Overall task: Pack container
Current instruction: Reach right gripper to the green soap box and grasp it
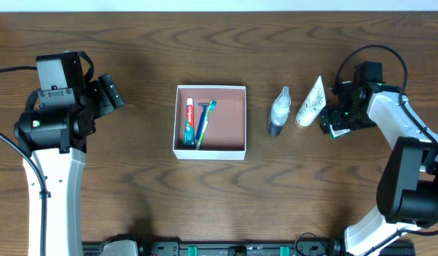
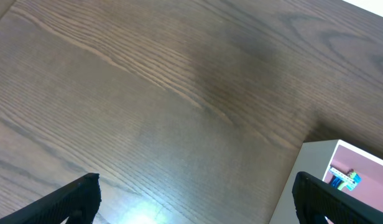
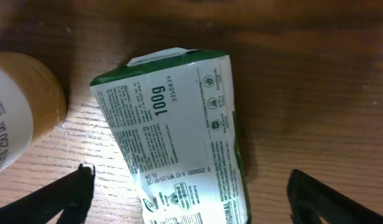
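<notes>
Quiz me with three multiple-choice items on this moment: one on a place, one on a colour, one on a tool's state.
1. Where is the green-and-white carton?
A) inside the container
B) on the table, under the right tool
C) hanging off the table's edge

2. What colour is the container's inside?
A) blue
B) reddish-brown
C) black

3. The right tool is:
A) open, the carton between its fingers
B) shut on the carton
C) lifting the carton

Answers:
1 B: the right wrist view shows it lying flat on the wood.
2 B: the overhead view shows the floor's colour.
3 A: the fingers stand wide apart, clear of the carton.
</notes>
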Robot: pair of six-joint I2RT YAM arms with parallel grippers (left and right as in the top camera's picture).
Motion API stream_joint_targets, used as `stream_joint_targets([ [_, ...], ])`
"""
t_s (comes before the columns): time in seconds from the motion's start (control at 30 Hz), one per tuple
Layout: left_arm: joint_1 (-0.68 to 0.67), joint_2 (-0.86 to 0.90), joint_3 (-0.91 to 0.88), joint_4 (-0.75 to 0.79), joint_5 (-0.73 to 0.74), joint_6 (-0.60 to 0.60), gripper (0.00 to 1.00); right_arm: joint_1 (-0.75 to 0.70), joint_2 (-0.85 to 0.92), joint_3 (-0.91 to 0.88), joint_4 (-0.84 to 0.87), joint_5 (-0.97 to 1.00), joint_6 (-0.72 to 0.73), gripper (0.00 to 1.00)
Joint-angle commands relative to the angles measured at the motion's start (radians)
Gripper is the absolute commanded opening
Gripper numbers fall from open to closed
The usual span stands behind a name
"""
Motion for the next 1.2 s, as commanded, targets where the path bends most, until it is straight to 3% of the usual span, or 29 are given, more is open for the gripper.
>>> stream_joint_targets([
  [0.0, 0.004, -0.002, 0.011, -0.003, -0.008, -0.005, 0.98, -0.009, 0.013, 0.005, 0.006, 0.018, 0.006, 0.90],
  [0.17, 0.004, -0.002, 0.011, -0.003, -0.008, -0.005, 0.98, -0.043, 0.012, 0.005, 0.021, 0.097, 0.145, 0.80],
  [0.37, 0.004, -0.002, 0.011, -0.003, -0.008, -0.005, 0.98, -0.084, 0.013, 0.002, 0.039, 0.087, 0.158, 0.83],
  [0.77, 0.004, -0.002, 0.011, -0.003, -0.008, -0.005, 0.98, -0.081, 0.017, -0.016, 0.068, 0.065, 0.115, 0.87],
  [0.97, 0.004, -0.002, 0.011, -0.003, -0.008, -0.005, 0.98, -0.081, 0.038, -0.070, 0.156, -0.008, -0.063, 0.91],
  [1.17, 0.004, -0.002, 0.011, -0.003, -0.008, -0.005, 0.98, -0.081, 0.070, -0.092, 0.197, -0.111, -0.068, 0.86],
])
